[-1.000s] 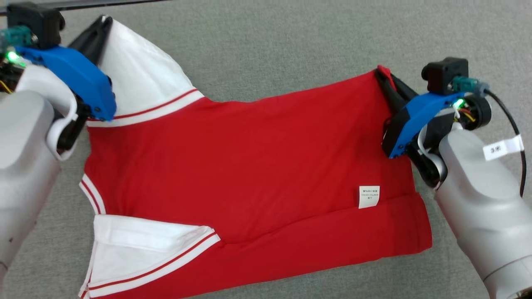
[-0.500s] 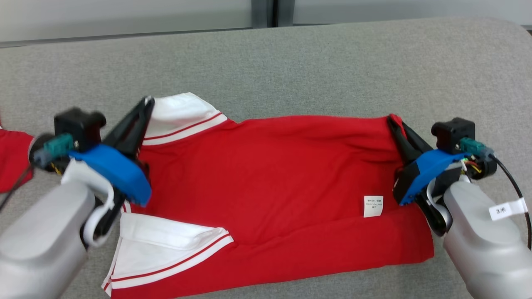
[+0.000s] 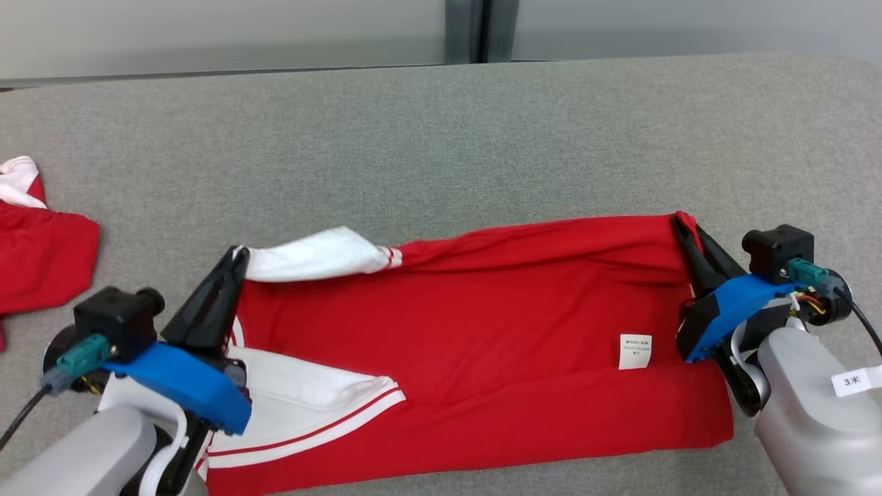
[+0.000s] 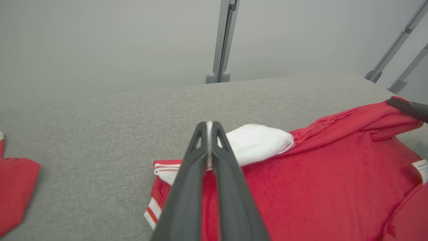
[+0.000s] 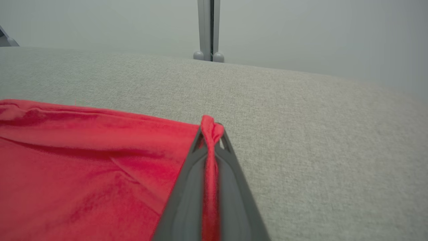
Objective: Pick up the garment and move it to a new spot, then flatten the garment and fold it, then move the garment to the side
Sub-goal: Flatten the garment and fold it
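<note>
The shirt [image 3: 496, 358] is spread flat-ish across the grey table [image 3: 441, 138], close to the near edge, and its far edge hangs slack between the two grippers. The left gripper [image 3: 236, 253] is clamped on the tip of the white sleeve [image 3: 317, 253] at the shirt's left end. The right gripper [image 3: 679, 219] is pinched tight on the red corner at the other end, with cloth bunched in the grip. A white label [image 3: 635, 351] is seen near the right side. Another red piece [image 3: 41, 255] is parked at the table's left edge, probably a second shirt, but too little is shown to say.
</note>
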Robot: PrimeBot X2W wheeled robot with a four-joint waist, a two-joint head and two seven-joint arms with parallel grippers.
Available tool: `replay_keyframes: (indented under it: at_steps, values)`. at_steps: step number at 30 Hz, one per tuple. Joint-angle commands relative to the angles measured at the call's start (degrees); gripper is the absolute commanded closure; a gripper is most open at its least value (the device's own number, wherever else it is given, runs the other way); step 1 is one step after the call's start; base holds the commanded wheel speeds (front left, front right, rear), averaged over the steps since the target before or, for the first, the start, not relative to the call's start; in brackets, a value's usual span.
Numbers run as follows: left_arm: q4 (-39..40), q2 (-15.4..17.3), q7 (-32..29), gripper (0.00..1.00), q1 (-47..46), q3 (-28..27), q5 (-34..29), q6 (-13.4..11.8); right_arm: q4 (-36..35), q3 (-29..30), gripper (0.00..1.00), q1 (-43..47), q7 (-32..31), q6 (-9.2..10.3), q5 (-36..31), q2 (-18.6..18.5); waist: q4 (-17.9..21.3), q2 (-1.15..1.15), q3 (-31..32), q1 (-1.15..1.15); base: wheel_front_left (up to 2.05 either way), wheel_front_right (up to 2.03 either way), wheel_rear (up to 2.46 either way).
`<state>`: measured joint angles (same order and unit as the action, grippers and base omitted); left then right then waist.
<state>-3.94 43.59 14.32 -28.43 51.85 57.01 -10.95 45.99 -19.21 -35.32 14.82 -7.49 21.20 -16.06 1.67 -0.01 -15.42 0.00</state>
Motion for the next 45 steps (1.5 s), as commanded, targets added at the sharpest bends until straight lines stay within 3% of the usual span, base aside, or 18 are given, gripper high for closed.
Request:
replay_keyframes:
  at_steps: [1, 8, 18, 19, 20, 21, 22, 23, 30, 34, 39, 45]
  values:
    - [0.9, 0.5, 0.5, 1.00, 1.0, -0.6, 0.1, -0.6, -0.2, 0.5, 1.00, 1.1, 0.4, -0.01, -0.3, 0.2, -0.1, 0.01, 0.2, 0.00, 0.00, 0.00, 0.00]
    - [4.9, 0.8, 0.8, 1.00, 7.1, -2.4, 1.3, -3.3, -2.5, 3.1, 1.00, 3.6, 0.5, -0.01, -2.0, 0.9, -0.6, 0.01, 0.8, 0.00, 0.00, 0.00, 0.00]
    - [5.2, -1.5, 0.9, 1.00, 14.0, -4.4, 0.7, -3.8, -8.1, 8.0, 1.00, 9.8, 0.5, -0.01, -3.2, 1.9, -1.1, 0.01, 1.8, 0.00, 0.00, 0.00, 0.00]
    - [5.1, -1.7, 0.9, 1.00, 14.5, -4.6, 0.5, -3.8, -9.0, 8.4, 0.60, 10.2, 0.5, -0.01, -3.4, 2.0, -1.0, 0.01, 2.0, 0.00, 0.00, 0.00, 0.00]
    - [5.0, -1.9, 0.9, 1.00, 15.0, -5.0, 0.4, -3.8, -9.6, 8.6, 0.00, 10.9, 0.5, -0.01, -3.4, 2.2, -1.0, 0.01, 2.1, 0.00, 0.00, 0.00, 0.00]
    - [5.2, -2.5, 0.9, 0.85, 15.4, -6.0, 0.5, -3.8, -10.0, 8.7, 0.00, 11.8, 0.5, -0.01, -3.3, 2.5, -0.9, 0.01, 2.3, 0.00, 0.00, 0.00, 0.00]
    - [5.4, -2.9, 0.9, 0.18, 15.8, -7.1, 0.0, -4.1, -10.6, 9.0, 0.00, 12.3, 0.5, -0.01, -3.4, 2.5, -0.9, 0.01, 2.5, 0.00, 0.00, 0.00, 0.00]
    - [5.5, -3.5, 0.9, 0.00, 16.3, -8.5, -0.7, -4.3, -11.4, 9.3, 0.00, 12.7, 0.5, -0.01, -3.4, 2.4, -0.8, 0.01, 2.7, 0.00, 0.00, 0.00, 0.00]
    - [6.4, -7.7, 0.9, 0.00, 20.5, -18.3, -7.2, -4.0, -17.3, 12.0, 0.00, 16.0, 0.5, -0.01, -3.8, 2.0, -0.6, 0.01, 3.8, 0.00, 0.00, 0.00, 0.00]
    - [7.5, -12.8, 0.9, 0.00, 23.9, -28.3, -14.6, -4.1, -16.3, 13.4, 0.00, 16.5, 0.1, -0.01, -3.9, 2.2, -0.6, 0.01, 4.1, 0.00, 0.00, 0.00, 0.00]
    - [7.9, -20.3, 0.9, 0.00, 28.5, -39.2, -24.7, -1.7, -12.8, 14.5, 0.00, 16.9, -1.5, -0.01, -3.7, 3.2, -1.2, 0.01, 4.3, 0.00, 0.00, 0.00, 0.00]
    - [5.7, -27.7, 0.9, 0.00, 32.0, -47.5, -34.6, 2.3, -8.7, 15.0, 0.00, 17.8, -2.2, -0.01, -2.9, 4.7, -1.7, 0.01, 4.1, 0.00, 0.00, 0.00, 0.00]
